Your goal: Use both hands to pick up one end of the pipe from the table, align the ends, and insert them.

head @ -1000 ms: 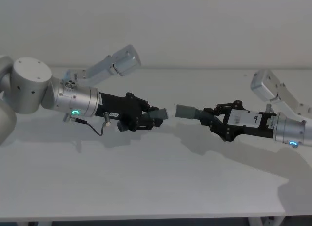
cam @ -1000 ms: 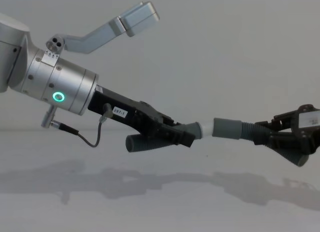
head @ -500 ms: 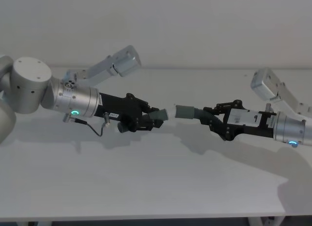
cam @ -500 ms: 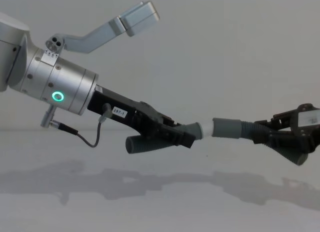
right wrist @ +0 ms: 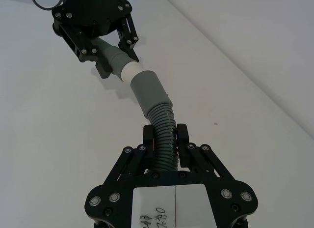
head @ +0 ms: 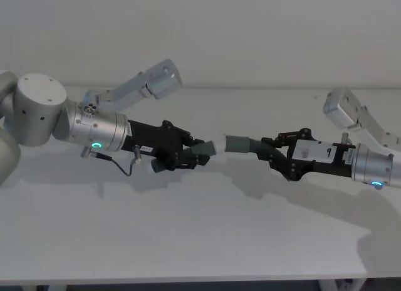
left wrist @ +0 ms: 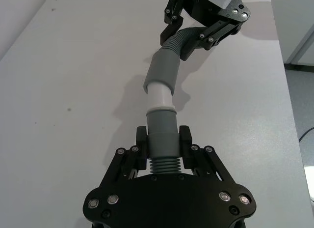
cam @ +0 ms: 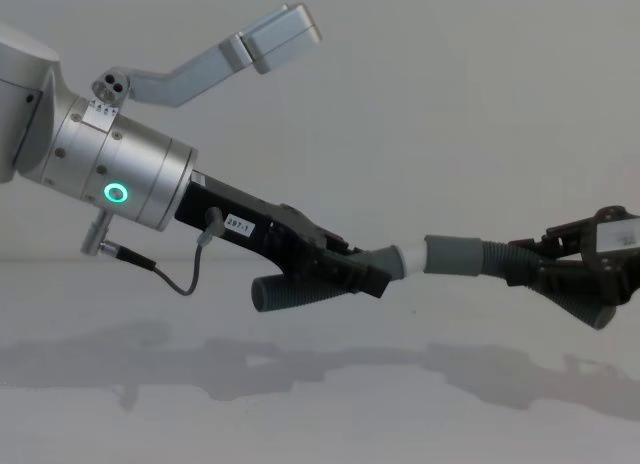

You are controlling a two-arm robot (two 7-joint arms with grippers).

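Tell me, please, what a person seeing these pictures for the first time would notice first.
Two dark grey bent plastic tube pieces meet end to end in the air above the plain white table. The white inner tip has just entered the wide grey collar. The black left gripper and black right gripper each clamp a piece.

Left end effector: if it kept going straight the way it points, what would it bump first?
Probably the smooth grey collar of the ribbed grey plastic tube in the right end effector. The left end effector holds its own tube, whose white tip already meets that collar.
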